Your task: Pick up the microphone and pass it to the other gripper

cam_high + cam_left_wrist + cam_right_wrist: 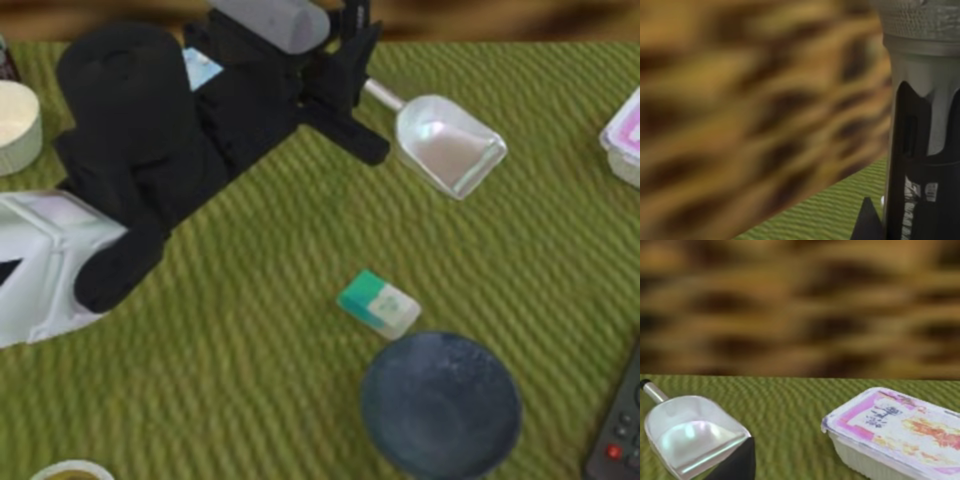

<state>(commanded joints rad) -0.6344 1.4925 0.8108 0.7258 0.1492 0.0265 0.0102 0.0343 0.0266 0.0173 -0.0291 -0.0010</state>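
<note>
top: overhead, down | wrists: low, level | shared: scoop (447, 144)

microphone (922, 100) | grey mesh head, black handle | upright | held in left gripper (345, 75)

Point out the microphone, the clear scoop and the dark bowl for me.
microphone (920, 120), left wrist view, on the grey neck below its mesh head.
clear scoop (447, 143), top view, on its transparent bowl.
dark bowl (441, 403), top view, on its inner floor.

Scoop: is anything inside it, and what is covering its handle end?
The scoop shows only its own shiny floor; nothing lies inside. Its handle runs up under the left end effector, which hides the tip. In the left wrist view, the microphone fills the frame.
</note>
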